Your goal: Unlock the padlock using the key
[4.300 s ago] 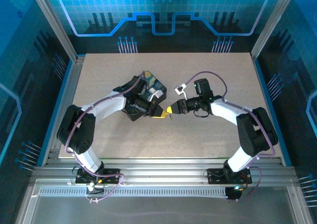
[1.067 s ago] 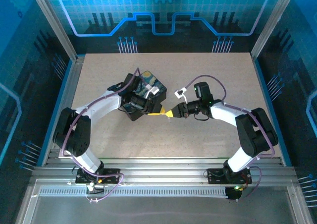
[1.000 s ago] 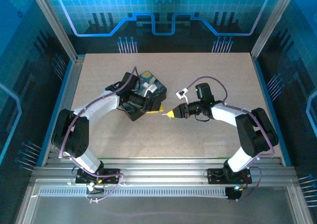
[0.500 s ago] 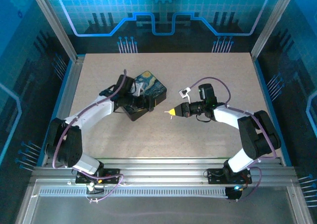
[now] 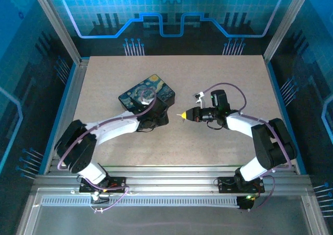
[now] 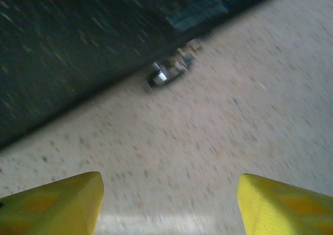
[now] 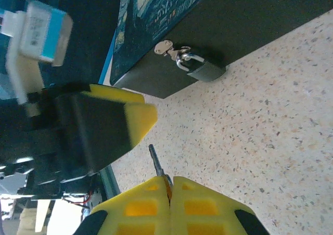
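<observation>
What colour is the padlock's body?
The padlock is dark grey; right wrist view shows it best.

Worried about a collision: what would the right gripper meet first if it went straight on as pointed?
Likely the left gripper, its yellow finger just ahead of the key; the padlock hangs off-line. Depth is unclear.

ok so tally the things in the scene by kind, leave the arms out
dark box with a blue-yellow swirling painting print: 1
small dark metal padlock with a silvery shackle: 1
thin silvery metal key: 1
total: 3
</observation>
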You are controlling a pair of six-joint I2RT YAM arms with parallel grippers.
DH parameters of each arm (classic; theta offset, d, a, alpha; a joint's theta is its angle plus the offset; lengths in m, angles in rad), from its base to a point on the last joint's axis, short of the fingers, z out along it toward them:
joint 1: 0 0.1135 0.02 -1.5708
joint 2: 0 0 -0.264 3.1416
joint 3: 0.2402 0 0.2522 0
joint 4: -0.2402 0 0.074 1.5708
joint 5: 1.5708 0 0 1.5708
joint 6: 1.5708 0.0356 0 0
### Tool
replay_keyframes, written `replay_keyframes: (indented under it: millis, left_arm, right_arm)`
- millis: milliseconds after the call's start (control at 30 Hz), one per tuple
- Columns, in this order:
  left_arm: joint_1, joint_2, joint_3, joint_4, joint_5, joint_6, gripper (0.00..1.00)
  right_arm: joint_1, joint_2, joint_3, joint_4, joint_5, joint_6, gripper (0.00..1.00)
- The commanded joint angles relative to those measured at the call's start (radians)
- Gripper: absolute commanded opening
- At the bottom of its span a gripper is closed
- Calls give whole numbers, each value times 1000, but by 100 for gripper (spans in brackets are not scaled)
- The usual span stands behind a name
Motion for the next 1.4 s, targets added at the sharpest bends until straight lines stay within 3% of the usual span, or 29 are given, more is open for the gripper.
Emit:
replay_keyframes:
  millis: [0, 133, 400, 900, 1367]
  left_arm:
    - [-3, 55, 70, -37, -221, -83, 71]
    - [12, 68, 91, -28, -290, -43, 73]
    - [65, 153, 124, 70, -275, 163, 73]
    - [83, 302, 176, 132, -284, 131, 68]
    - [95, 363, 207, 133, -357, 88, 49]
  right_arm:
    - [-20, -43, -23, 1, 13, 5, 0]
    - [-27, -81, -44, -23, 14, -17, 0]
    - [-38, -64, -41, -26, -4, -27, 0]
    - [-40, -8, -14, -2, -40, -27, 0]
    - [-40, 17, -34, 21, -65, -41, 0]
